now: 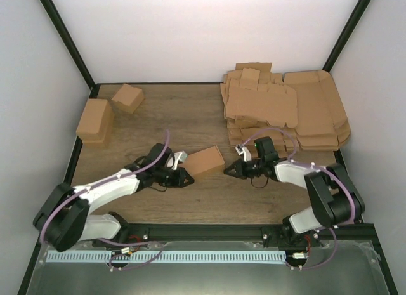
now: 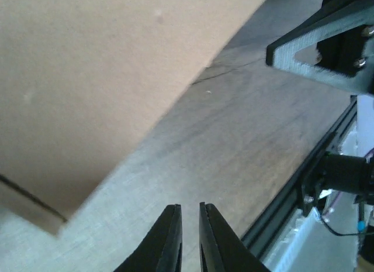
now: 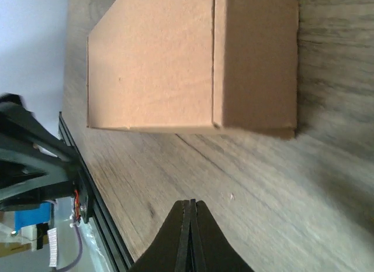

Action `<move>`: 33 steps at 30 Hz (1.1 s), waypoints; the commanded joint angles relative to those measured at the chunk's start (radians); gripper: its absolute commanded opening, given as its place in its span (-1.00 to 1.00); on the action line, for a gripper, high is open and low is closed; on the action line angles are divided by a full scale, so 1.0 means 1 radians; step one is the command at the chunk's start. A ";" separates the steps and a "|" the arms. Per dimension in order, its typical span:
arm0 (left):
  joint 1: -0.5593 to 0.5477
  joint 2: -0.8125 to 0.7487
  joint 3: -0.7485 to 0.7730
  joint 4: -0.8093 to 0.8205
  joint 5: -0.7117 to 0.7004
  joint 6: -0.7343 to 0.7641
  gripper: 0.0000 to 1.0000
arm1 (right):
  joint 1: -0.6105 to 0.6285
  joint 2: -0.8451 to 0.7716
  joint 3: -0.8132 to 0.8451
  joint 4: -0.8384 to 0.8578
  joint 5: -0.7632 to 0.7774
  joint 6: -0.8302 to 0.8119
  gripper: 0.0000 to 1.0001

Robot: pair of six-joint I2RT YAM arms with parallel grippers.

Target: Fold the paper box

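While left gripper [image 2: 188, 209] and right gripper [image 3: 190, 203] sit clenched empty, smooth brown rectangular paper box [image 3: 175, 61], grainy wood table [image 3: 269, 196]

The paper box [image 1: 204, 161] is seen closed up; the left gripper [image 1: 188, 177] is placed at its seven o'clock, the right gripper [image 1: 228, 170] at its four o'clock, both just beside it.

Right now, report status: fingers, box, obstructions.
Left fingers shut, empty. Right fingers shut, empty. Box closed up, flat on table between them. Cardboard stack back right, clear of it.
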 commanded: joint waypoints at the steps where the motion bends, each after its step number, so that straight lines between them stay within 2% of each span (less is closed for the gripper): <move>1: -0.030 -0.162 0.133 -0.209 -0.141 -0.010 -0.50 | -0.001 -0.156 -0.001 -0.085 0.118 -0.029 -0.98; 2: -0.030 -0.187 0.184 -0.267 -0.186 0.016 -0.36 | -0.001 -0.180 0.006 -0.103 0.143 -0.033 -0.97; 4: -0.029 -0.204 0.266 -0.350 -0.268 0.105 0.49 | -0.001 -0.214 0.026 -0.121 0.185 -0.043 -0.91; 5: -0.029 -0.195 0.297 -0.377 -0.295 0.156 0.89 | -0.001 -0.227 0.035 -0.124 0.199 -0.047 -0.77; 6: -0.028 -0.172 0.323 -0.402 -0.323 0.207 0.99 | -0.001 -0.234 0.043 -0.124 0.207 -0.052 -0.60; 9: -0.030 -0.051 0.426 -0.506 -0.425 0.324 1.00 | -0.001 -0.249 0.070 -0.131 0.206 -0.060 -0.11; 12: -0.031 0.035 0.483 -0.536 -0.474 0.365 1.00 | 0.000 -0.262 0.094 -0.147 0.195 -0.073 0.42; 14: -0.030 0.043 0.471 -0.499 -0.481 0.344 1.00 | -0.001 -0.262 0.110 -0.162 0.194 -0.080 0.63; 16: -0.030 0.043 0.445 -0.474 -0.512 0.287 1.00 | -0.001 -0.242 0.135 -0.176 0.196 -0.085 0.74; 20: -0.026 0.018 0.383 -0.438 -0.538 0.171 1.00 | -0.001 -0.109 0.207 -0.197 0.189 -0.109 0.71; 23: -0.003 -0.053 0.292 -0.369 -0.490 0.082 1.00 | -0.001 0.015 0.263 -0.185 0.175 -0.127 0.69; 29: 0.124 -0.224 0.059 -0.149 -0.220 -0.079 1.00 | -0.003 0.180 0.300 -0.057 0.085 -0.071 0.56; 33: 0.205 -0.311 -0.069 -0.015 -0.087 -0.162 1.00 | -0.005 0.230 0.283 0.013 0.040 -0.029 0.32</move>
